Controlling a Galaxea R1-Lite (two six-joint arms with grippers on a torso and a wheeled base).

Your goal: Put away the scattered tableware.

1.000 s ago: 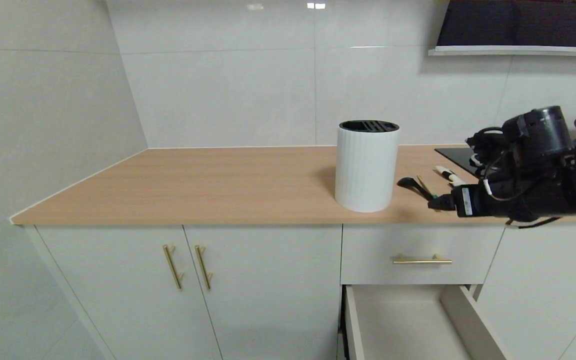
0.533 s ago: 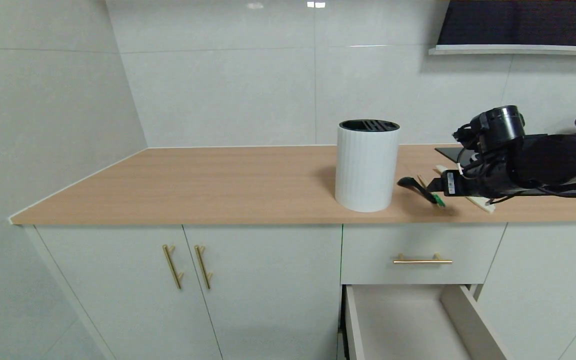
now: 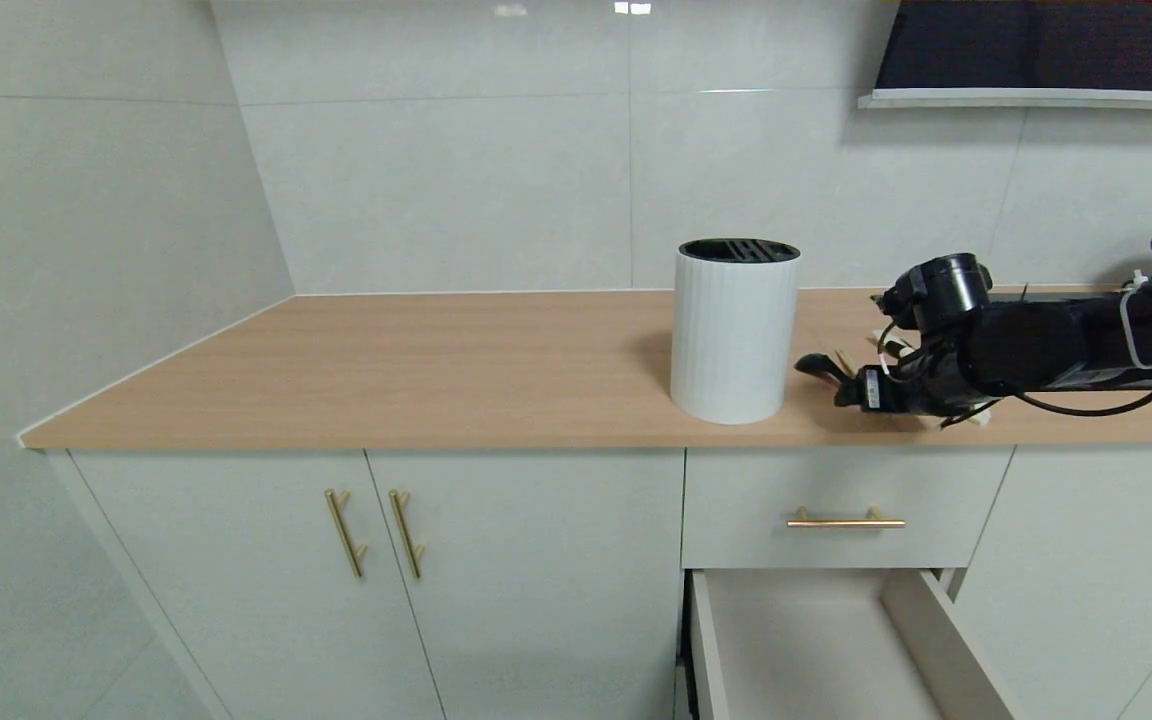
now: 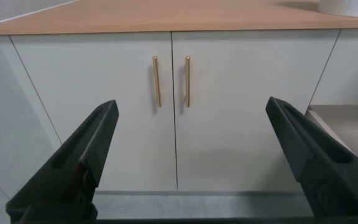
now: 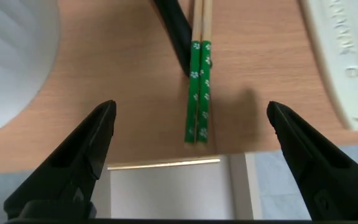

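Matte black right arm point(image 3: 1046, 345) — round wrist housing point(image 3: 941, 283); looping cables point(image 3: 1086, 408); white label point(image 3: 873, 390); wedge-fingered black claw point(image 5: 190, 109)

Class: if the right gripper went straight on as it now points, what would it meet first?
Most likely the green-ended chopsticks, lying dead ahead of the open right gripper; depth is uncertain.

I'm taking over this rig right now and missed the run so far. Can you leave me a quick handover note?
Left tool: open, empty, facing the white cabinet doors.
Right tool: open, straddling the green ends of the pair of wooden chopsticks, nothing gripped.
Loose on the wooden countertop: the chopsticks, a black-handled utensil beside them, a long white utensil farther off.
The white ribbed cylindrical holder with black slotted top stands nearby; the white drawer below is open.
Done: nothing visibly stowed. Left: grip the chopsticks, then put away all three.
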